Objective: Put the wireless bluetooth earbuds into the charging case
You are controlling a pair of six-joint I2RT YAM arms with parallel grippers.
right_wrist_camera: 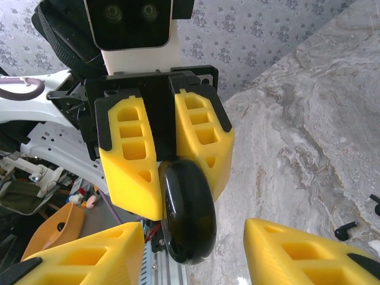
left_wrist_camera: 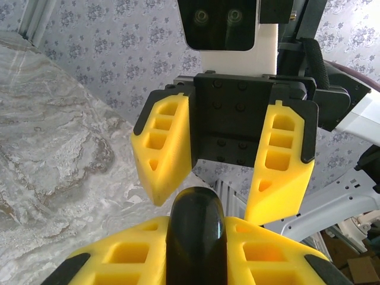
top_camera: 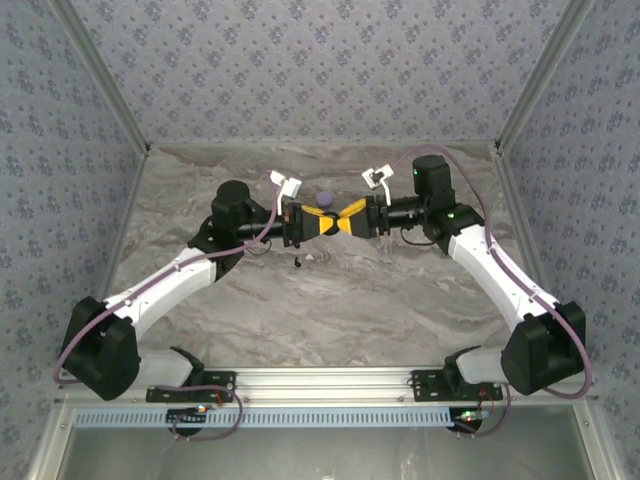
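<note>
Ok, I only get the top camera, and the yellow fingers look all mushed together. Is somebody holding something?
Observer: Yes. From the right wrist camera, the left gripper is shut on a shiny black round case.
Operator: What's the other one doing?
Observer: The left wrist camera shows the right gripper open, a finger on each side of the case.
Operator: And the earbuds?
Observer: Two tiny black earbuds lie loose on the table, away from the case.

Overhead; wrist views (close) face-to-face.
</note>
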